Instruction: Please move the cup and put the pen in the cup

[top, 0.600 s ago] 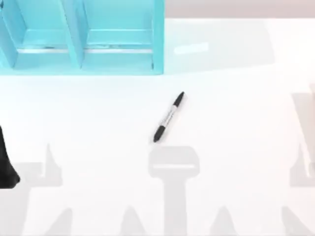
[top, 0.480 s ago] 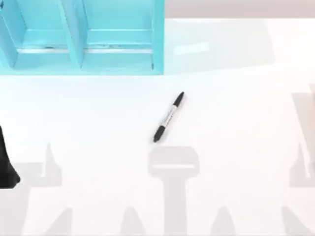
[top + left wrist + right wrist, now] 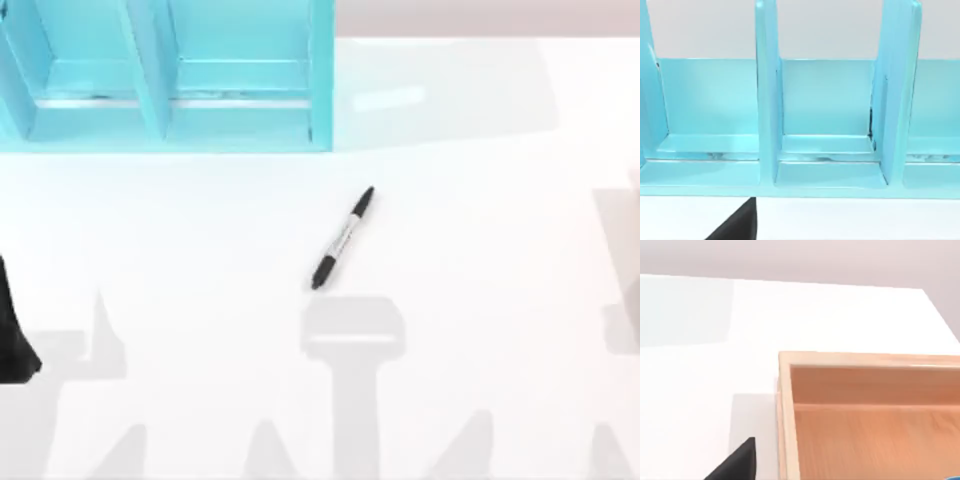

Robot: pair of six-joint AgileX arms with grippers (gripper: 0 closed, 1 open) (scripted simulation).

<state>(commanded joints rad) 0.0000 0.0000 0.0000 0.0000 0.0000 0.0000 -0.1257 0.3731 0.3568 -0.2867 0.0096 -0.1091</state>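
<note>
The pen (image 3: pixel 343 238) lies flat on the white table near its middle, slanted, with its black cap toward the back right. Nothing touches it. A black part of my left arm (image 3: pixel 15 330) sits at the table's left edge, well away from the pen. In the left wrist view a black piece of my left gripper (image 3: pixel 737 225) points at the turquoise shelf unit (image 3: pixel 820 150). In the right wrist view a black piece of my right gripper (image 3: pixel 737 462) hangs beside a wooden box (image 3: pixel 785 405). A sliver of blue (image 3: pixel 954 477) shows inside the box; I cannot tell whether it is the cup.
The turquoise shelf unit (image 3: pixel 165 75) stands at the back left with open compartments facing forward. The open-topped wooden box is at the right. Grey arm shadows (image 3: pixel 352 340) fall across the front of the table.
The shadows at the right and front right of the top view have shifted to the right. The pen and the left arm have not moved.
</note>
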